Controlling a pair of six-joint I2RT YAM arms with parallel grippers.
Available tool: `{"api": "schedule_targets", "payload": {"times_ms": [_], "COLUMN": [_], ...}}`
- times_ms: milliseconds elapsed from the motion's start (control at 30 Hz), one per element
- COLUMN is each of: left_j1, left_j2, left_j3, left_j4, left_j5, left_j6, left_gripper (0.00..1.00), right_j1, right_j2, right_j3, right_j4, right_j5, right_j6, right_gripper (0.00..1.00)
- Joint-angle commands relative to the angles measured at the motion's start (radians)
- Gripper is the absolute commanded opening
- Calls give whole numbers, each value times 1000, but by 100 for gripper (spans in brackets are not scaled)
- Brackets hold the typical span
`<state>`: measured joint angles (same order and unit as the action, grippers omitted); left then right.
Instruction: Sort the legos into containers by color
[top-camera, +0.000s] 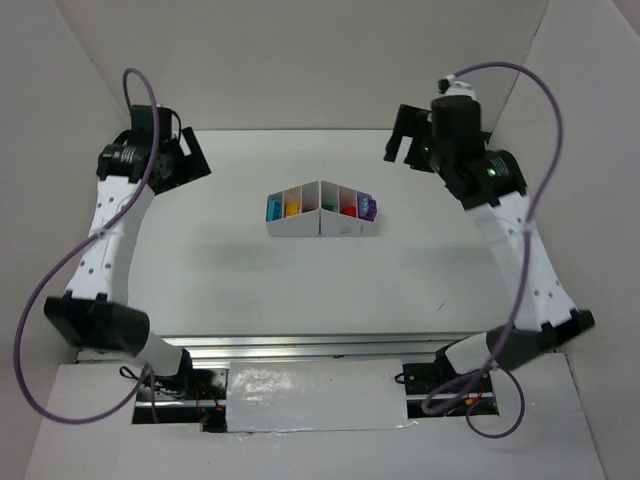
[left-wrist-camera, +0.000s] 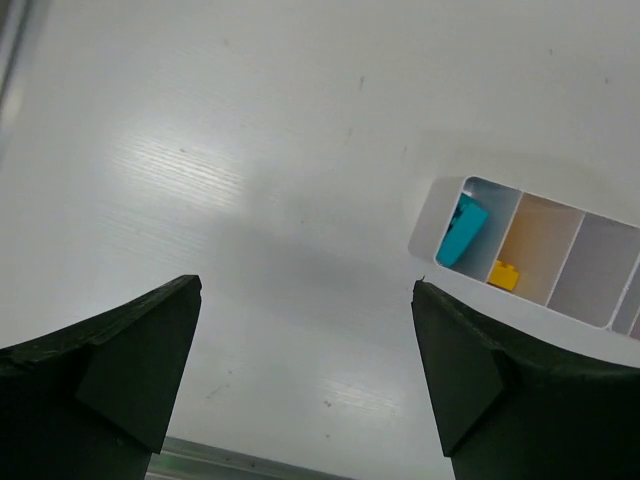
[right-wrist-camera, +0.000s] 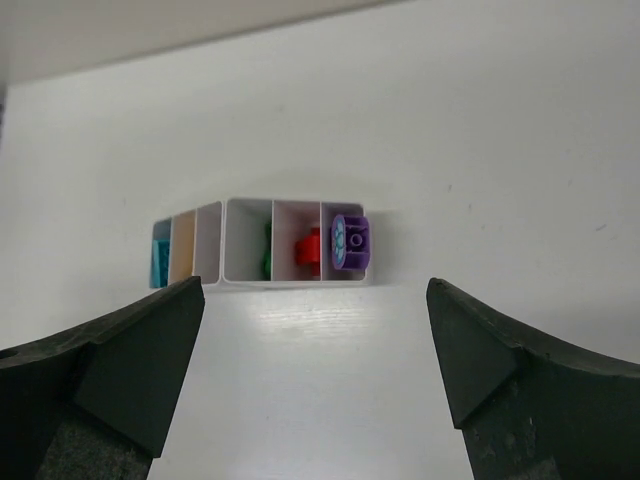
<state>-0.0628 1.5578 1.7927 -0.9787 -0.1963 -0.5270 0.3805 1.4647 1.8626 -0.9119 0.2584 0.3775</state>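
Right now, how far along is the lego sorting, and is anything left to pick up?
Done: the tray holds a teal brick, yellow brick, green brick, red brick and purple brick, each colour in its own compartment. In hand: nothing; the left gripper and right gripper are both open and empty, away from the tray. Left: no loose brick shows on the table, so it looks finished.

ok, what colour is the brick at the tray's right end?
Purple brick, clearest in the right wrist view.
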Motion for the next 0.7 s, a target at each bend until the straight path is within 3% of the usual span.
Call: {"api": "schedule_targets", "payload": {"times_ms": [0, 100, 267, 500, 667], "left_j1": [0, 0, -6, -9, -14], "left_j2": [-174, -373, -678, -947, -1018], "left_j3": [-160, -406, -605, -609, -578], "left_j4": [7, 119, 106, -21, -91], "left_j5": [-147, -169, -184, -200, -229], "left_j6": [1, 34, 70, 56, 41], "left_gripper": [99, 100, 99, 100, 100], "right_j1": [-11, -12, -12, -12, -11], "right_j2": [-170, -366, -717, -1007, -1038], "right_j3": [-83, -352, -584, -671, -678], "right_j4": [-71, -85, -81, -145, -143], "right_j5": [85, 96, 56, 52, 16], "right_j6": [14, 44, 49, 92, 89], "right_gripper": [100, 100, 100, 100, 100]}}
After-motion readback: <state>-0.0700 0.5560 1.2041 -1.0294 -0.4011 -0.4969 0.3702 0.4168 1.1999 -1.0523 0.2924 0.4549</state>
